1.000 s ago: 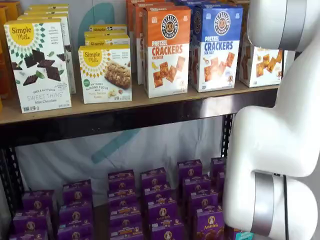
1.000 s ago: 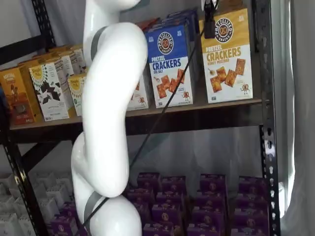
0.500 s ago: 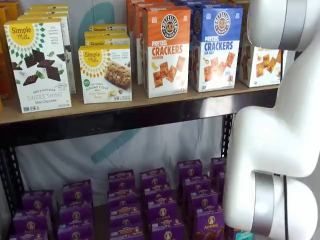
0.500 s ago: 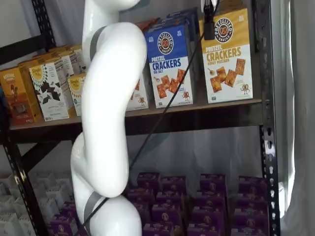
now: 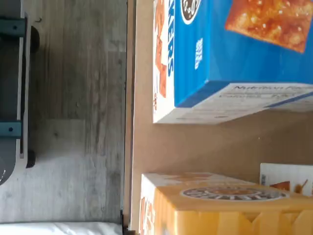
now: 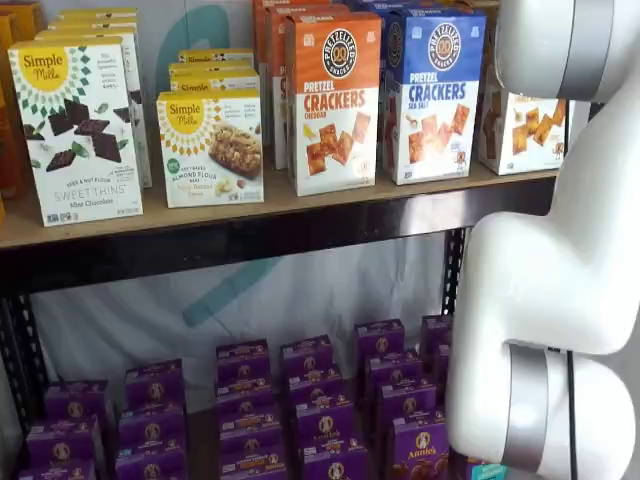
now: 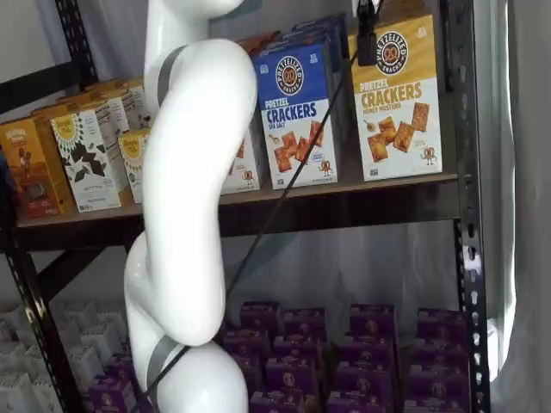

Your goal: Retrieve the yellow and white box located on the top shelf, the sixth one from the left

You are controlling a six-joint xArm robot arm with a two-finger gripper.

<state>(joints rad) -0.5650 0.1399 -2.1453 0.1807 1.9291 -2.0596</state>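
The yellow and white box (image 7: 398, 99) stands upright at the right end of the top shelf (image 7: 344, 206), beside a blue cracker box (image 7: 294, 116). In a shelf view the white arm hides part of the yellow and white box (image 6: 520, 125). The wrist view shows its yellow top (image 5: 220, 208) and the tan board (image 5: 195, 147) between it and the blue box (image 5: 234, 54). A black piece of my gripper (image 7: 366, 39) hangs from the top edge with a cable, in front of the box's upper left corner. Only that one dark piece shows, so I see no gap and no grip.
An orange cracker box (image 6: 333, 100) and white Simple Mills boxes (image 6: 78, 130) fill the shelf to the left. Several purple boxes (image 6: 310, 400) sit on the lower level. The white arm (image 7: 185, 215) stands between camera and shelves. A black upright (image 7: 461, 172) borders the shelf's right end.
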